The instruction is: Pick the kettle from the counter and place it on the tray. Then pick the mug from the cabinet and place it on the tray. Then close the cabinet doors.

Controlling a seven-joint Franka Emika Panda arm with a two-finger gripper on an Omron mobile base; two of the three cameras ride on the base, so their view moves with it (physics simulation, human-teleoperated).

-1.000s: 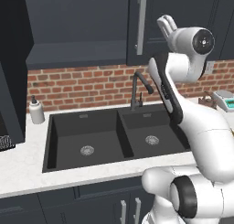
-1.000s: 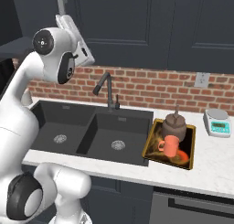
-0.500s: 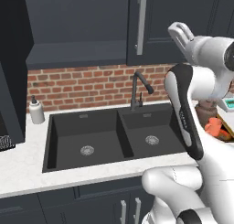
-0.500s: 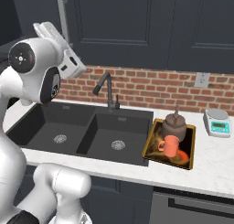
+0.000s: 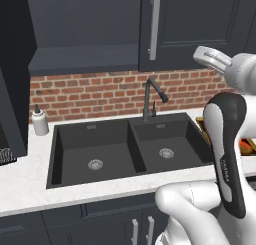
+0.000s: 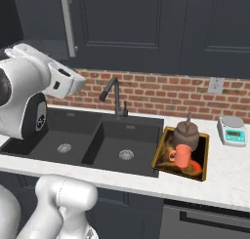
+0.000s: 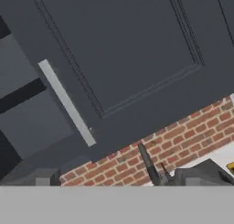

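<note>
Already we have both carry steps behind us, judging by how things lie. In the right base view the kettle point(image 6: 187, 132) sits at the back of the tray point(image 6: 162, 153), and the orange mug point(image 6: 181, 156) stands just in front of it on the same tray, handle toward the sink point(image 6: 88, 150). The tray rests on the counter point(image 6: 229, 169) just beside the sink's right edge, with the white kitchen scale point(image 6: 232, 130) further along near the wall.

What we have left is the cabinet. In the left base view one cabinet door point(image 5: 12, 89) on the far left swings out toward us, and the dark interior shelf point(image 5: 82, 59) is exposed. The door with the silver bar handle point(image 5: 154, 26) appears to lie flush, so we judge it closed. We would say the task is roughly two thirds done, with at least the left door to push home.

Our gripper point(image 5: 212, 60) hangs raised in front of the cabinet with its fingers spread wide and nothing between them. In the hand view it looks at the panelled door point(image 7: 137, 54) and its handle point(image 7: 66, 102).

We can read no brand, label or writing anywhere except the lettering on our arm's black link, which looks like "FRANKA"; the scale's small display is too small to make out.
</note>
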